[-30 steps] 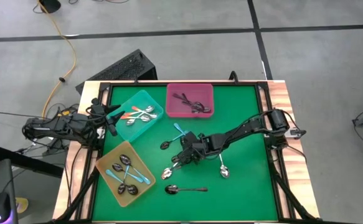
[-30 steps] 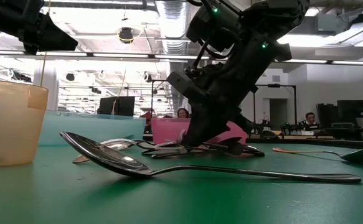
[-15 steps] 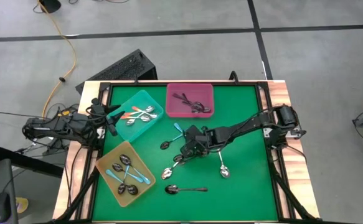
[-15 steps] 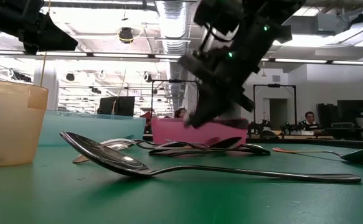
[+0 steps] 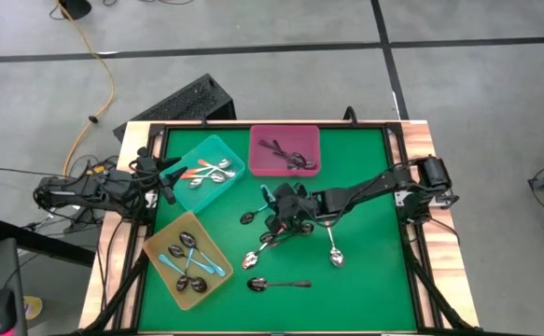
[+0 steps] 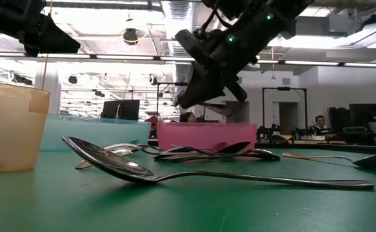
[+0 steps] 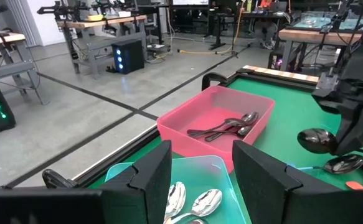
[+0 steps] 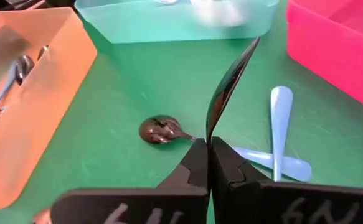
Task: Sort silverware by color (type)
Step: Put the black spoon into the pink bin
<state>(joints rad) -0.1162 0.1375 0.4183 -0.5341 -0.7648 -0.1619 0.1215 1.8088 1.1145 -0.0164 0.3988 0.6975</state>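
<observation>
My right gripper [image 5: 277, 215] hangs over the middle of the green mat [image 5: 365, 271], shut on a dark metal spoon [image 8: 230, 84]; in the low view this gripper [image 6: 197, 96] is well above the mat. Below it lie two light blue spoons [image 8: 279, 121], crossed, and a dark spoon's bowl [image 8: 159, 131]. More spoons rest flat on the mat [image 5: 335, 252] [image 5: 276, 283] [image 5: 255, 256]. My left gripper [image 7: 201, 186] waits at the table's left edge over the teal tray [image 5: 204, 171], fingers apart with nothing between them. My right gripper pinches the dark spoon between its two fingertips [image 8: 197, 163], at the neck just behind the bowl [image 8: 211, 135]. The fingers slant down toward the table's left. The bowl sticks out beyond the fingertips, edge-on, and the spoon is clear of the mat; its handle is hidden by the fingers.
The pink tray [image 5: 285, 149] at the far middle holds dark spoons. The teal tray has orange-handled spoons, and the yellow tray [image 5: 188, 259] at the near left has blue-handled ones. A long dark spoon [image 6: 175, 171] lies close to the low camera. The mat's right half is mostly bare.
My right gripper has risen from the mat and drifted toward the far edge, tipping nearer to level, still shut. The dark spoon has come up with it and now hangs clear of the spoons lying on the mat.
</observation>
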